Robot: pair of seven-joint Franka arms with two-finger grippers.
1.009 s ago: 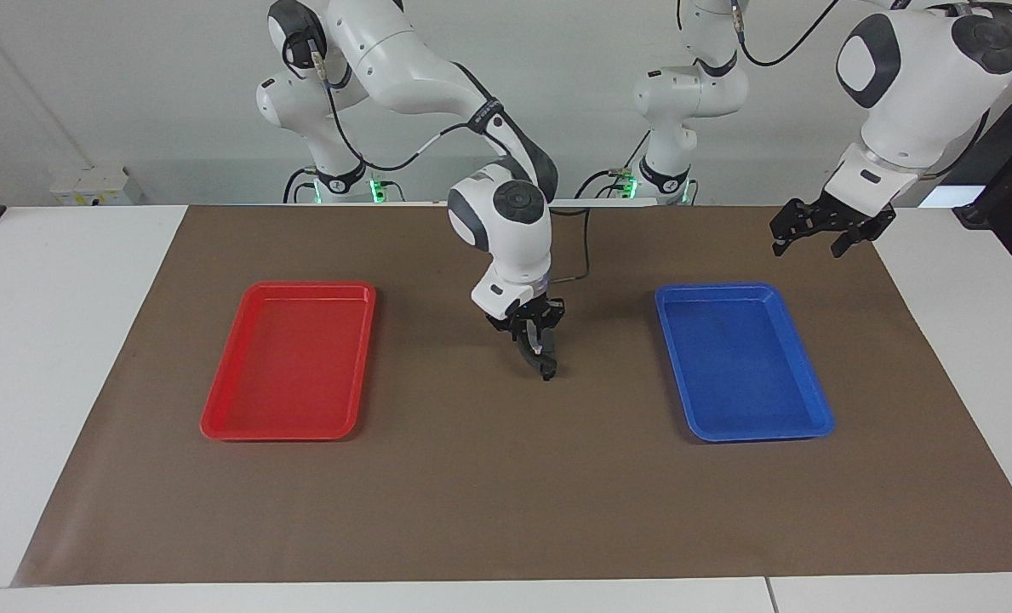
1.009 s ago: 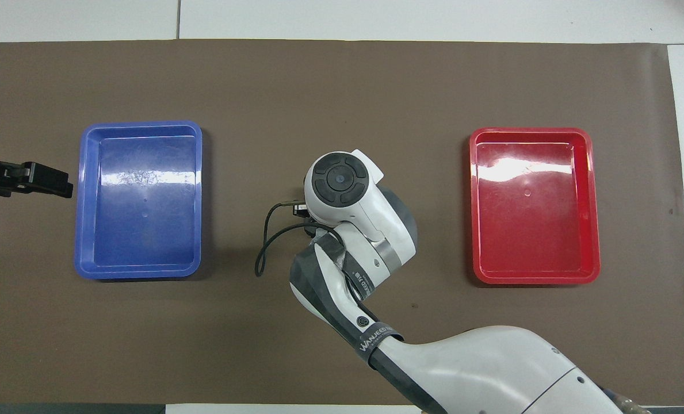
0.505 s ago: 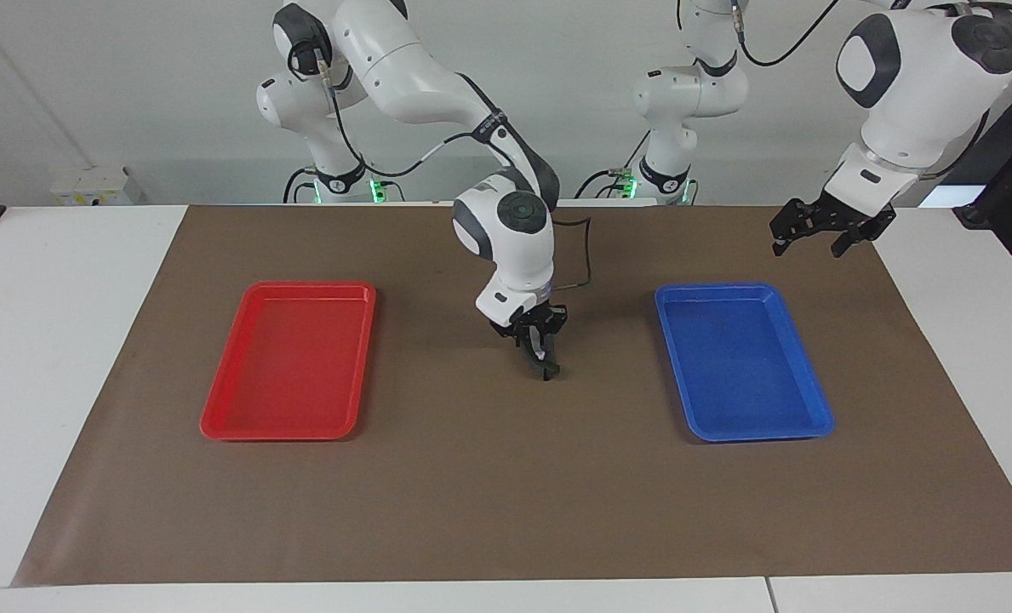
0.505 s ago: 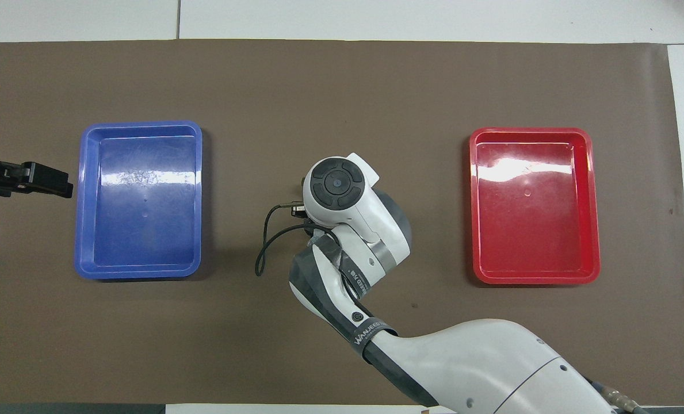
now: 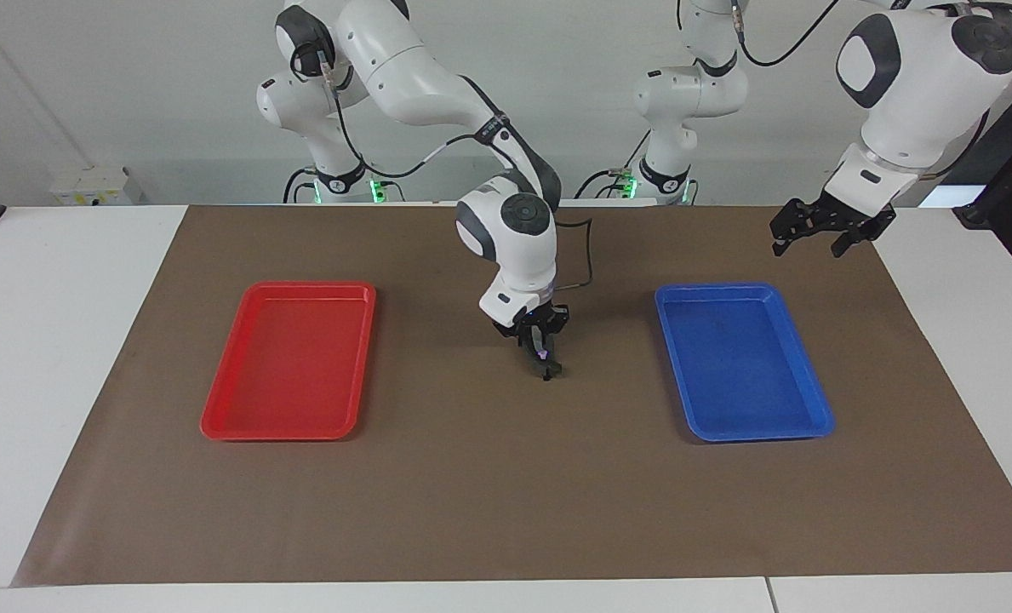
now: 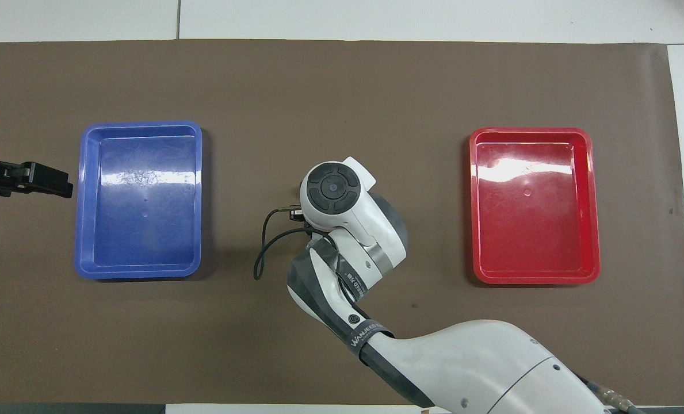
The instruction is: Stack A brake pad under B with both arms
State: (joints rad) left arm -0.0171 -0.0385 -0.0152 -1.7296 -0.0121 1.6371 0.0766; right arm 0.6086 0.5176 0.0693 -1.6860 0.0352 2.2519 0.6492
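The right claw is low over the mat between the red tray and blue tray, closed on a small dark piece, maybe a brake pad. The left claw waits open, holding nothing, above the mat beside the blue tray. I see no finished stack, so the task seems only partly done.

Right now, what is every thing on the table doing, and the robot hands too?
Red tray: flat on the mat, nothing in it.
Blue tray: flat on the mat, nothing in it.
Right gripper: pointing down at the mat's middle; it holds a small dark piece.
Left gripper: waits in the air beside the blue tray, jaws open, holding nothing.
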